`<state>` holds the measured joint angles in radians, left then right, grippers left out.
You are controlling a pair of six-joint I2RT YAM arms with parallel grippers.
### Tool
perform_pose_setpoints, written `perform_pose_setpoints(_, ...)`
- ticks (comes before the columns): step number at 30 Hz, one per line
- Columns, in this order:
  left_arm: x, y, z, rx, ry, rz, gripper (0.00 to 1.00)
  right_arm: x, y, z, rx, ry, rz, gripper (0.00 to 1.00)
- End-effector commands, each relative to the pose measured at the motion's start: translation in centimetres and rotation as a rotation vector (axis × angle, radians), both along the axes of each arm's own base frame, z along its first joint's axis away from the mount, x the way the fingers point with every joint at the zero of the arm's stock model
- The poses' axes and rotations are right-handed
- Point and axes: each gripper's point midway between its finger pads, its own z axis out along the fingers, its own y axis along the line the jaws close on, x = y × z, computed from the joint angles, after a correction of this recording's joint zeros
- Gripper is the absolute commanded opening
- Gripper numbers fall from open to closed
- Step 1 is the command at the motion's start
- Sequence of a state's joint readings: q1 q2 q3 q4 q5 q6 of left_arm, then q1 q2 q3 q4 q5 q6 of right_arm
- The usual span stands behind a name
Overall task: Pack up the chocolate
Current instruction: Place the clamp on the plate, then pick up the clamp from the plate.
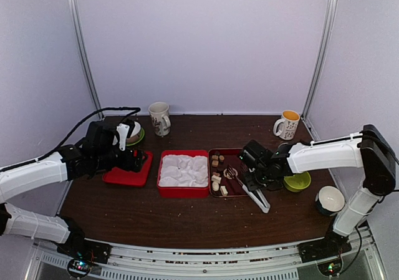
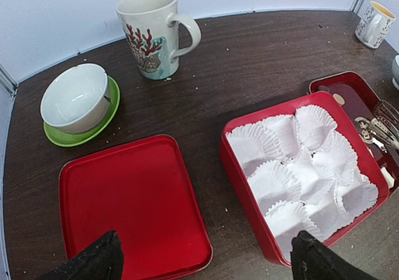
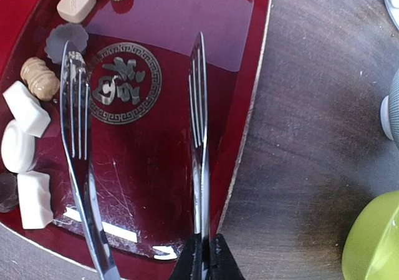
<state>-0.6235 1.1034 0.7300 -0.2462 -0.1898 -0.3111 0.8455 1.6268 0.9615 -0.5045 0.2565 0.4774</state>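
From above, the left claw [image 1: 138, 160] hangs over a flat red lid [image 1: 128, 171] at the left of the dark worktop [image 1: 187, 224]; the arm's bulk hides its jaws here. Just right of the lid sits a red box [image 1: 183, 191] filled with white paper cups [image 1: 184, 169], and touching that box on its right is a red tray [image 1: 235, 158] holding the chocolate [image 1: 216, 179], a loose cluster along the tray's left side, too small to count. The right claw [image 1: 252, 181] sits over the tray's lower right, above metal tongs [image 1: 257, 199] that stick out past the tray's corner. In the left wrist view, the two black fingers [image 2: 93, 261] stand at the bottom corners, spread wide with nothing between them, above the lid [image 2: 134, 205]; the box [image 2: 249, 186] is at the right, and the tray is cut off by the right edge. In the right wrist view, the right claw [image 3: 206, 258] is at the bottom edge, its tips pressed together where the right tong arm ends; whether it pinches that blade I cannot tell. The tongs [image 3: 78, 136] gape open over the tray, and chocolate [image 3: 26, 108] in white, tan and dark lines the left edge, some of it cropped.
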Motion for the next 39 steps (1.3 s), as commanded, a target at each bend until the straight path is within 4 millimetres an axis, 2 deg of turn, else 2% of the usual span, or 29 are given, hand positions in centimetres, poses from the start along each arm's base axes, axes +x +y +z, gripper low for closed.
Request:
perform_pose_setpoints(1, 0.4, -0.2, 1.5, -0.032, -0.032, 0.015, 0.96, 0.3, 0.4, -0.6, -0.005, 0.013, 0.010, 0.06)
perform_pose_setpoints(7, 0.6, -0.5, 1.7, -0.033, -0.031, 0.009, 0.96, 0.4, 0.1, -1.2, -0.026, 0.017, -0.004, 0.12)
perform_pose_setpoints(10, 0.6, -0.5, 1.8, -0.036, -0.034, 0.009, 0.96, 0.5, 0.1, -0.8, -0.022, 0.005, -0.006, 0.19)
perform_pose_setpoints(21, 0.6, -0.1, 2.3, -0.032, -0.056, 0.019, 0.96, 1.0, -0.8, 2.5, -0.003, -0.096, -0.021, 0.34)
perform_pose_setpoints(26, 0.7, 0.0, 2.6, -0.024, -0.064, 0.021, 0.96, 1.0, -0.9, 3.8, 0.034, -0.134, -0.018, 0.35)
perform_pose_setpoints(29, 0.7, 0.0, 2.8, -0.024, -0.072, 0.020, 0.96, 0.7, -0.4, 4.7, 0.109, -0.169, 0.011, 0.38)
perform_pose_setpoints(33, 0.7, 0.0, 2.8, -0.020, -0.075, 0.017, 0.97, 0.2, 0.2, 6.2, 0.223, -0.225, 0.040, 0.53)
perform_pose_setpoints(36, 0.7, 0.0, 2.8, -0.022, -0.075, 0.018, 0.97, -0.5, 1.0, 6.2, 0.286, -0.216, 0.081, 0.83)
perform_pose_setpoints(38, 0.8, 0.0, 2.8, -0.024, -0.073, 0.018, 0.97, -1.0, 1.3, 5.4, 0.290, -0.172, 0.087, 0.94)
perform_pose_setpoints(39, 0.8, -0.1, 2.8, -0.025, -0.073, 0.017, 0.97, -1.2, 1.3, 4.8, 0.284, -0.148, 0.084, 0.96)
